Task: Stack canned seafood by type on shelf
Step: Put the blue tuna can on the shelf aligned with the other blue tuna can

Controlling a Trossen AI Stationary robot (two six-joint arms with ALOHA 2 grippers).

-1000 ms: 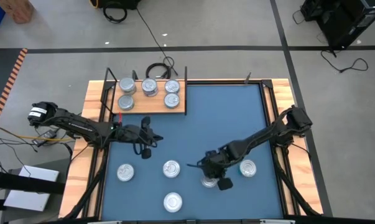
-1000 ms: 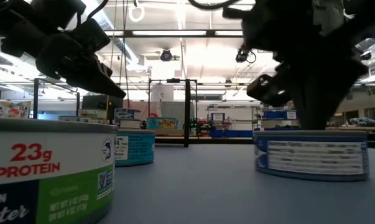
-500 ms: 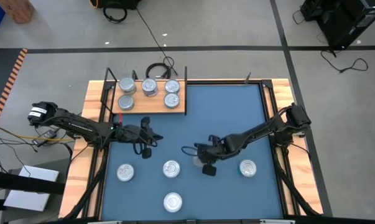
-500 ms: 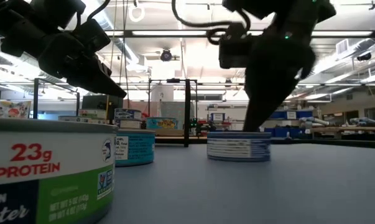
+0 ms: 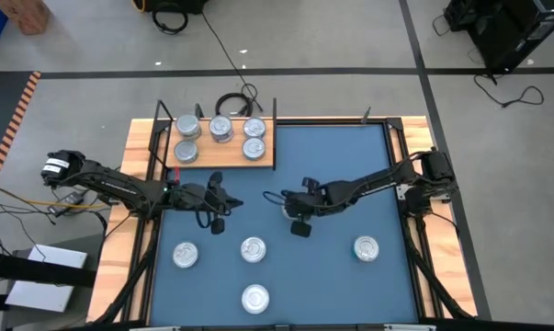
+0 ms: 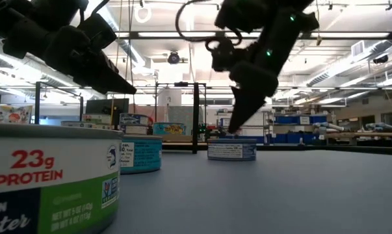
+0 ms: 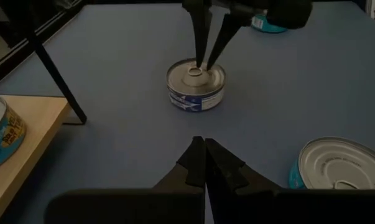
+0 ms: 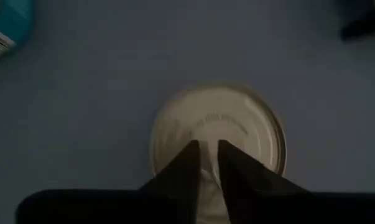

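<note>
The tin under my right gripper is a low silver can with a blue and white label; it stands on the blue mat near its middle. My right gripper is at its lid, fingers slightly open. My left gripper hangs shut above the mat, left of that tin, touching nothing. The shelf, a light wooden board, lies at the mat's far left corner with several tins standing on it. My right gripper has its slightly open fingertips on the middle of the tin's lid, beside the pull ring. The fingers come from above, slanting in from the right. The tin stands flat on the mat, upright.
More tins stand on the mat: one near the left edge, one in the middle, one at the near edge, one to the right. A black cable coil lies behind the shelf. Thin black uprights rise at the shelf's corners.
My right gripper has moved from the mat's near right part toward the far left, toward the shelf, staying down on the tin's lid. The tin has slid along the mat with it, upright all the while. My left arm has kept still.
</note>
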